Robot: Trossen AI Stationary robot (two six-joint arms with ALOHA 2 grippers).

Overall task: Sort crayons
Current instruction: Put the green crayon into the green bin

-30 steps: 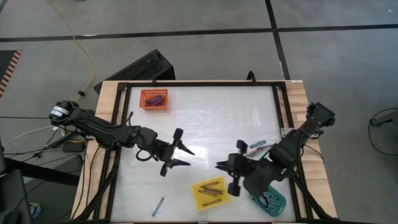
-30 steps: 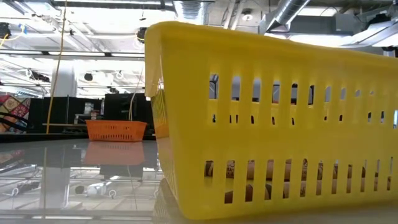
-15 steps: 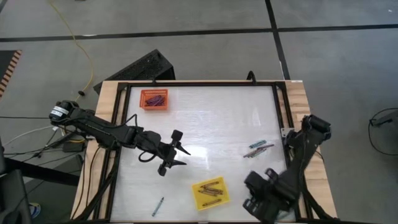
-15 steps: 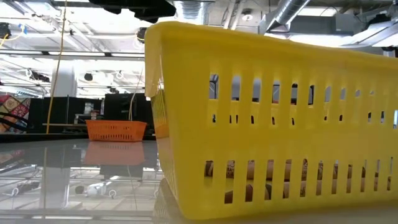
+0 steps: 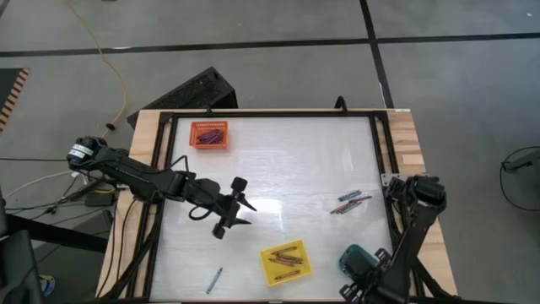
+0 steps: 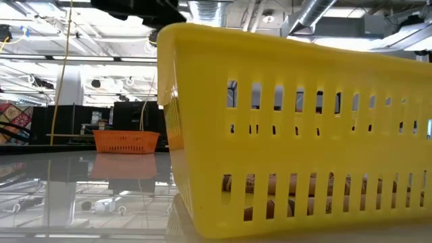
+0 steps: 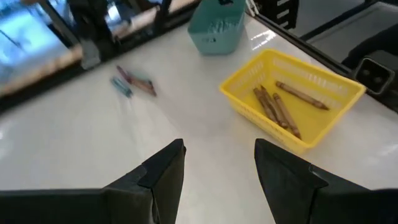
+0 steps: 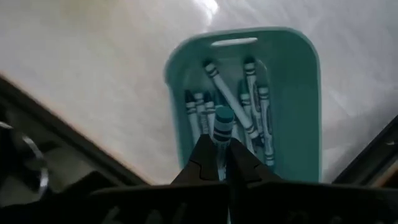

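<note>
The right pincer (image 8: 219, 163) hung directly above the teal tray (image 8: 298, 93), its two fingers clamped on a teal crayon (image 8: 222, 124) whose tip stood out past them toward the tray's floor. Several more teal crayons (image 8: 252, 106) lay loose inside that tray, just beyond the held one. From overhead, the teal tray (image 5: 358, 257) sat at the counter's (image 5: 278, 169) near right corner, partly covered by the right arm. The yellow tray (image 5: 285, 263), just beside the teal tray toward the left arm's side, held a few brownish crayons (image 7: 277, 109). A small cluster of loose crayons (image 5: 350, 202) lay on the counter beyond the teal tray, toward the far edge. One more crayon (image 5: 214, 279) lay alone well past the yellow tray. The orange tray (image 5: 209, 134) stood diagonally opposite the teal tray. The left pincer (image 5: 238, 212) hovered farther from the teal tray than the yellow tray was, fingers spread apart and empty.
</note>
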